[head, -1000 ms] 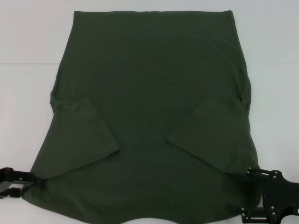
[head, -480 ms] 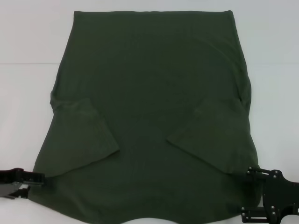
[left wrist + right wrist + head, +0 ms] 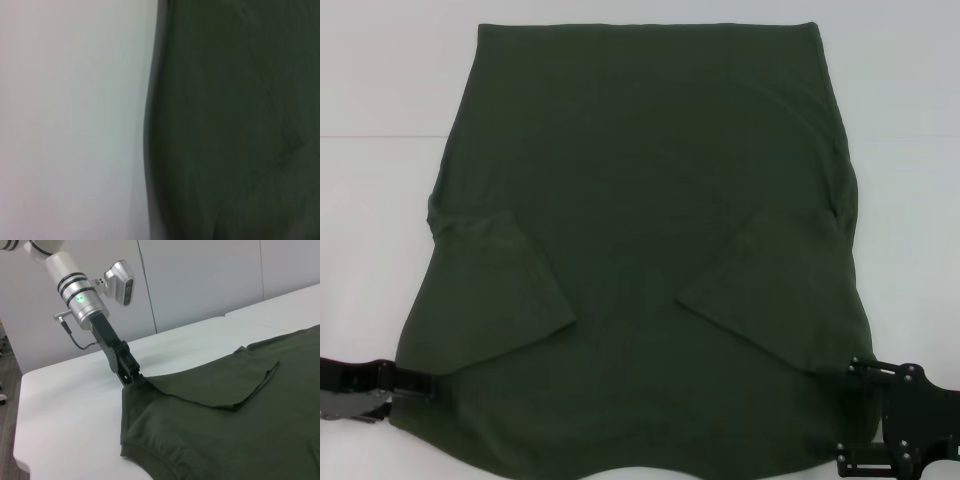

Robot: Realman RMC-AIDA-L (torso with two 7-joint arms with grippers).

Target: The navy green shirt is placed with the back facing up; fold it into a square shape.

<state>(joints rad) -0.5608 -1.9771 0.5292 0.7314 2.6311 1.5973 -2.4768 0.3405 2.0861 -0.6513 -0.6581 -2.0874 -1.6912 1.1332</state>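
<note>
Shirt (image 3: 650,250) lay spread flat on the white table (image 3: 380,200), plain back up, with both sleeves already folded inward onto the body, so the sleeve stage looked done while the lengthwise folds that would make a square were left. The left gripper (image 3: 420,382) sat at the near left edge of the cloth, its fingers still wide open and not yet pinching the cloth. The right gripper (image 3: 855,415) sat at the near right corner with its fingers wide apart, holding nothing as far as could be seen.
</note>
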